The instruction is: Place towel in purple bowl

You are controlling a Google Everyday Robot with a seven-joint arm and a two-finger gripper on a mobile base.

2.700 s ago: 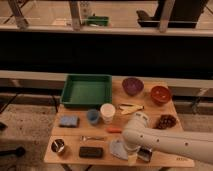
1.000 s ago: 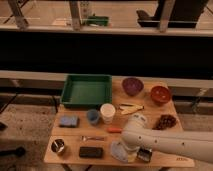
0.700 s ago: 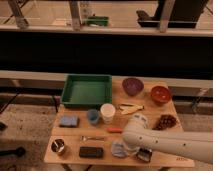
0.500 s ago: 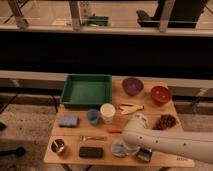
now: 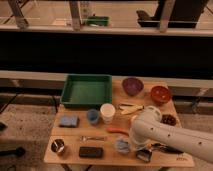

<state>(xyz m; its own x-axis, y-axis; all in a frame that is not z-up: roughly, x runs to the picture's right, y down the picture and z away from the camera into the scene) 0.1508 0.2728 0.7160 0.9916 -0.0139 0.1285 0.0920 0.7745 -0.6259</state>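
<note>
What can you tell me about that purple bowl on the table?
The purple bowl is round, smooth, plastic-looking, upright and seemingly empty. It stands at the far edge of the wooden table, between the green tray and a red bowl, touching neither. The claw is at the near edge, by the towel.

The robot's arm is fat, round and white, like a big smooth tube. Its end is a rounded bump (a bit like an elbow), right above the gripper. Small dark dots run in a row along the tube, off to the right of the gripper. The gripper is pale and hard to make out, and it sits at the low end of the arm, under the white bump
</note>
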